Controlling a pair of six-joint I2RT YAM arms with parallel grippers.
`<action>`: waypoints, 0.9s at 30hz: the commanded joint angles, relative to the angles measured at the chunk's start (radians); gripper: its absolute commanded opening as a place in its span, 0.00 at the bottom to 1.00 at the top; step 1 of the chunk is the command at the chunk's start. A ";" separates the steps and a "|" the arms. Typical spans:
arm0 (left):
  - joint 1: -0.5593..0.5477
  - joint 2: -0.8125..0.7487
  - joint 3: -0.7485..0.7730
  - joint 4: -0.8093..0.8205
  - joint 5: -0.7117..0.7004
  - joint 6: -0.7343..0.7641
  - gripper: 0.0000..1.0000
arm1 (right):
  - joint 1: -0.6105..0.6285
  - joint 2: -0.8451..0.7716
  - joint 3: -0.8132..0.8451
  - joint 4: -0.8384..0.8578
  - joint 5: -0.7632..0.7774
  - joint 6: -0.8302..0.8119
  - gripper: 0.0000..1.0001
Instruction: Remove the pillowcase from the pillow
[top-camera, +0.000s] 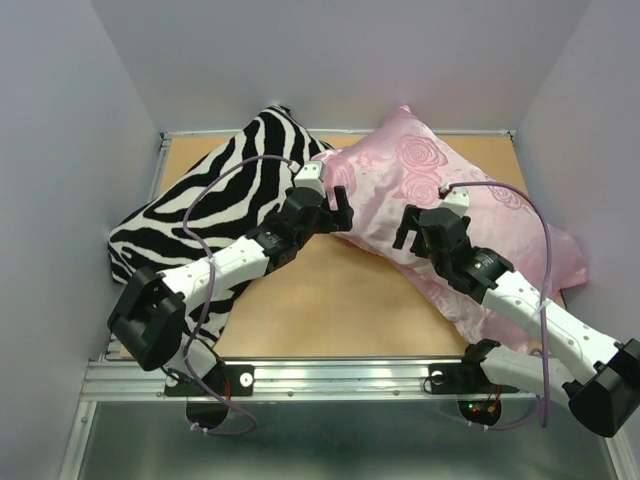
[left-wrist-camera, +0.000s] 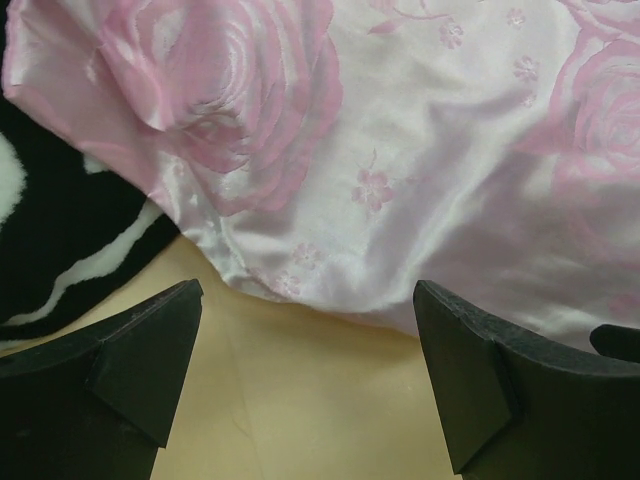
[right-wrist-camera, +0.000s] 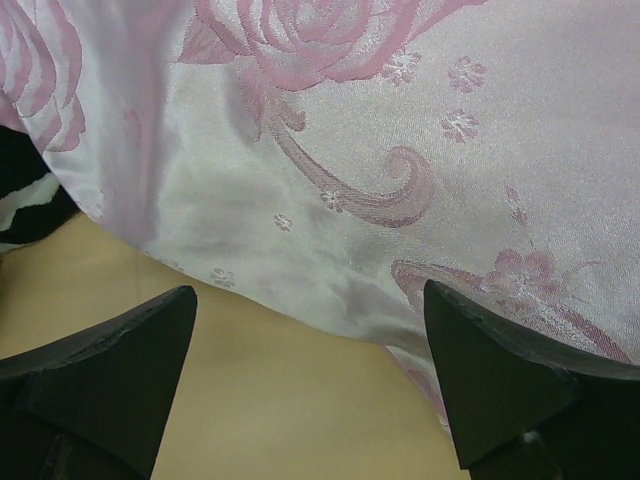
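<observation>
The pillowcase (top-camera: 440, 200), rose-woven pink satin, covered the pillow (top-camera: 395, 165) at the table's (top-camera: 330, 300) right rear, its left corner touching the zebra-striped pillow (top-camera: 215, 200). Only the overhead view showed both pillows whole. Each wrist view showed the satin's near edge over bare wood and part of the zebra-striped pillow, with the left gripper (left-wrist-camera: 307, 290) and right gripper (right-wrist-camera: 310, 290) spread wide, holding nothing.

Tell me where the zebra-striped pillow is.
In the top view, the zebra-striped pillow lies on the left of the table, its right corner against the pink pillowcase.
</observation>
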 joint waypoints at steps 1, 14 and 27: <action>0.018 0.028 -0.035 0.228 0.134 -0.027 0.99 | 0.003 -0.037 -0.002 -0.011 0.055 0.041 1.00; 0.044 0.350 -0.005 0.596 0.363 -0.101 0.99 | 0.003 -0.096 0.041 -0.086 0.093 0.037 1.00; 0.037 0.335 0.034 0.603 0.376 -0.090 0.00 | 0.003 -0.117 0.042 -0.117 0.110 0.035 1.00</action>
